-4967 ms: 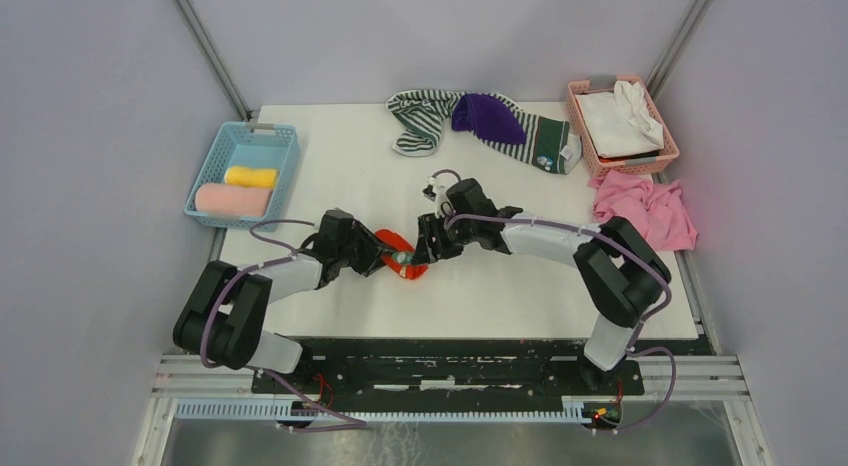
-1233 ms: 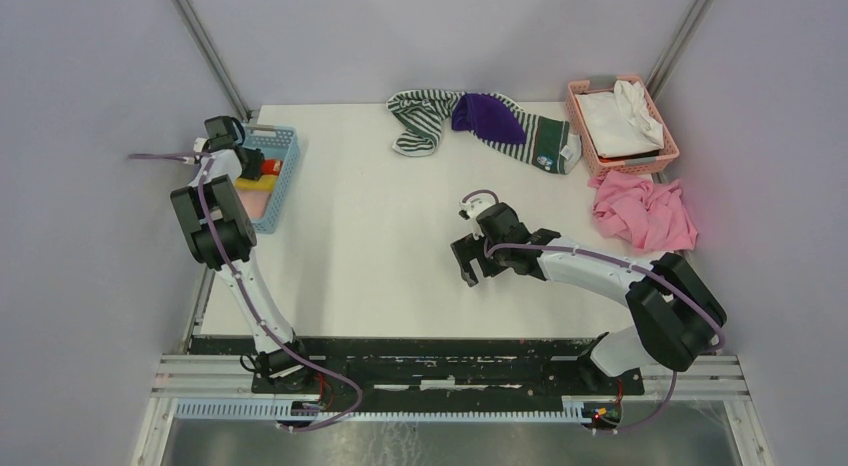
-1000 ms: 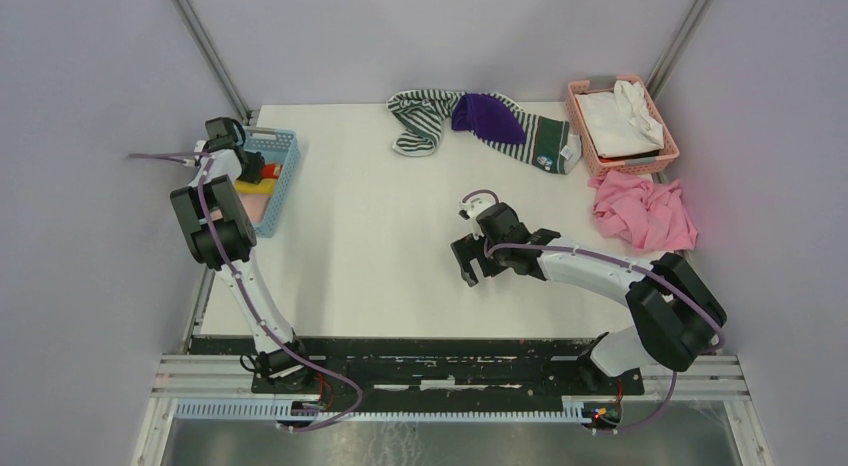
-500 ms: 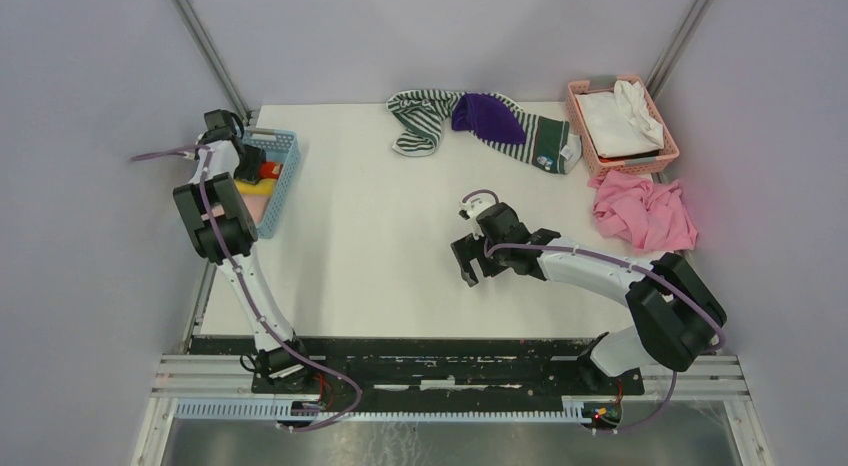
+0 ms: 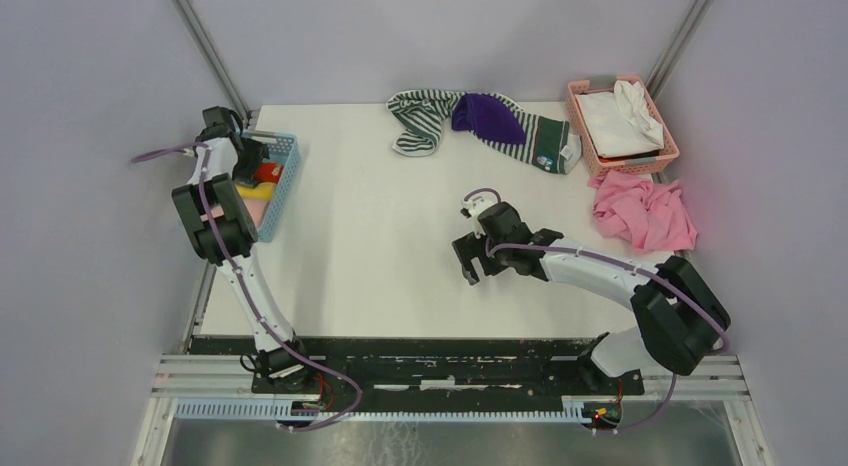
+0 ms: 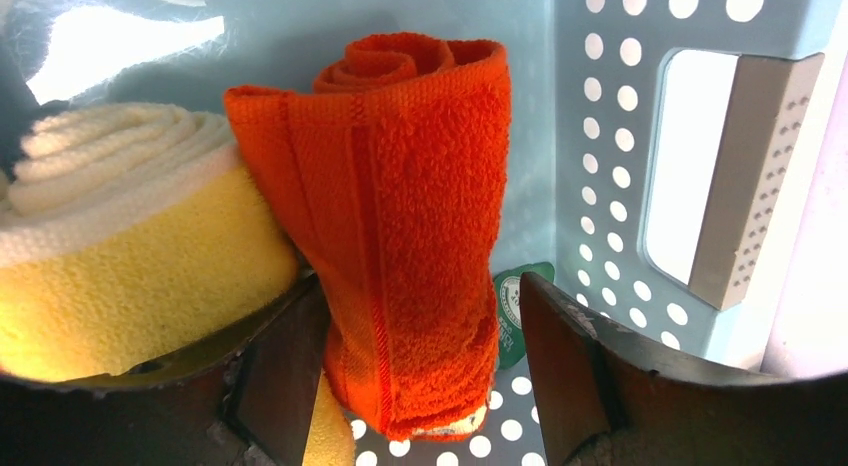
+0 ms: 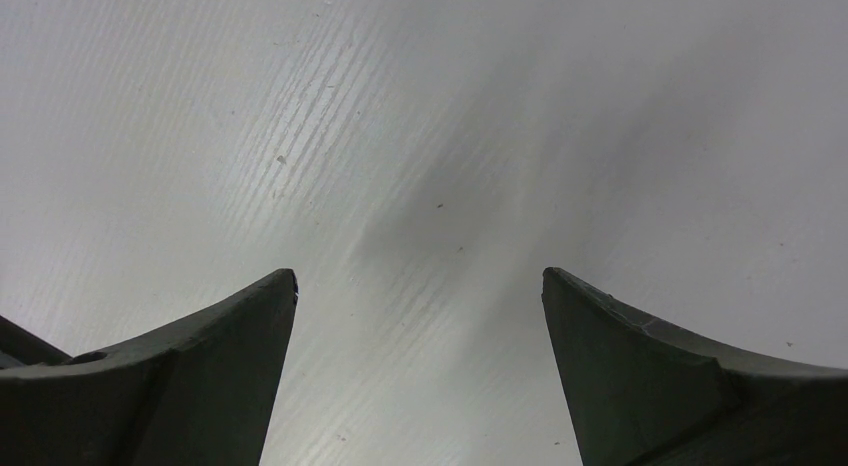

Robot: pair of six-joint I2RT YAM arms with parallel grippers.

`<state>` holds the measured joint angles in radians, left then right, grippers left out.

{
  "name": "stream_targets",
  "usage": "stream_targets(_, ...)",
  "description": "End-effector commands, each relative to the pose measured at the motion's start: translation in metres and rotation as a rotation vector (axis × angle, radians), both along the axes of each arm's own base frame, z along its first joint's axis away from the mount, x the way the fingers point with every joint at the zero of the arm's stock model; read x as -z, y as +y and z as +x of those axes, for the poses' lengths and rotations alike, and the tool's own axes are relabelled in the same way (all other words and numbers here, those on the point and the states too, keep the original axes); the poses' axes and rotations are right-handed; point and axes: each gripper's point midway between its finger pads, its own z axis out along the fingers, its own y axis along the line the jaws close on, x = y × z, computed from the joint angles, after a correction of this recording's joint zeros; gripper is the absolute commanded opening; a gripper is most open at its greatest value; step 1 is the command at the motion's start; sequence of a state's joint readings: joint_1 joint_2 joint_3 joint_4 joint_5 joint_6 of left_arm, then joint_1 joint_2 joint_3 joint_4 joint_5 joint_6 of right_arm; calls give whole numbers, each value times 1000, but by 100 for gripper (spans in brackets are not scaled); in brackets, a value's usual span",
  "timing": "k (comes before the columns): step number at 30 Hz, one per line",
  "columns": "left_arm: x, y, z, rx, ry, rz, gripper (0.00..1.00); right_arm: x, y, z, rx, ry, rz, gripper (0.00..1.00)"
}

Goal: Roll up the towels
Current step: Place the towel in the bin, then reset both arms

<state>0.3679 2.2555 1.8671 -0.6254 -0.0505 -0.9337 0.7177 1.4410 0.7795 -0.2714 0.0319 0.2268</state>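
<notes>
Left wrist view: orange-red towel (image 6: pixel 400 186), rolled, in blue basket (image 6: pixel 600 136), touching rolled yellow towel (image 6: pixel 120 246). Left gripper (image 6: pixel 415 316): fingers spread to either side of the roll (a gap shows at the right-hand finger). Right gripper (image 7: pixel 420 286): spread, holding nothing, over white table (image 7: pixel 420 106). Loose at the table's far edge: striped towel (image 5: pixel 420 121), purple towel (image 5: pixel 487 116).

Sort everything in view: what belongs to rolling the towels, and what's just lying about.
Job: orange-red roll, yellow roll, blue basket, striped towel, purple towel, dark green towel, pink towel.
Lying about: pink basket, white cloth.
</notes>
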Motion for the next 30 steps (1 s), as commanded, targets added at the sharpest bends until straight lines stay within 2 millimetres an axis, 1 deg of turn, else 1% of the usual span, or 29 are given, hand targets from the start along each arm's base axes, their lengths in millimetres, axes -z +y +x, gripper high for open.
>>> stream_targets(1,-58,18,-15,-18,-53,83,76,-29,3,13,19,-91,45,100)
stream_targets(5,-77,14,-27,-15,-72,102,78,-43,0,16,31,-127,51,100)
stream_targets(7,-89,9,-35,-3,-87,104,78,-51,-2,19,43,-150,47,100)
stream_targets(8,-91,5,-40,9,-86,104,79,-56,-5,22,57,-167,41,100)
stream_targets(9,-101,1,-47,19,-101,109,80,-60,-8,24,76,-182,34,100)
stream_targets(10,-105,-2,-54,29,-106,114,80,-65,-12,27,99,-202,25,100)
stream_targets(11,-108,-6,-62,38,-108,121,86,-70,-17,29,123,-219,16,100)
stream_targets(12,-110,-11,-71,49,-111,125,88,-74,-22,32,149,-237,4,100)
stream_targets(14,-116,-21,-92,79,-120,133,89,-84,-37,38,219,-278,-31,100)
stream_targets(15,-119,-28,-101,104,-129,137,90,-89,-43,40,254,-294,-43,100)
stream_targets(16,-117,-37,-113,133,-130,134,90,-96,-50,42,290,-313,-52,100)
stream_targets(17,-120,-44,-122,164,-143,139,90,-102,-57,44,326,-330,-60,100)
stream_targets(19,-134,-61,-140,237,-198,152,90,-115,-70,45,394,-372,-62,100)
stream_targets(21,-153,-78,-157,320,-267,174,90,-131,-84,45,458,-422,-63,100)
stream_targets(24,-183,-105,-185,415,-379,237,92,-155,-106,38,525,-484,-82,100)
stream_targets(26,-208,-128,-196,482,-511,276,94,-172,-123,32,575,-521,-90,100)
stream_targets(27,-216,-136,-201,508,-532,296,94,-180,-130,28,596,-538,-91,100)
stream_targets(28,-220,-141,-205,527,-508,323,95,-190,-138,22,614,-561,-77,100)
stream_targets(30,-229,-165,-206,615,-495,392,95,-202,-146,15,625,-589,-58,100)
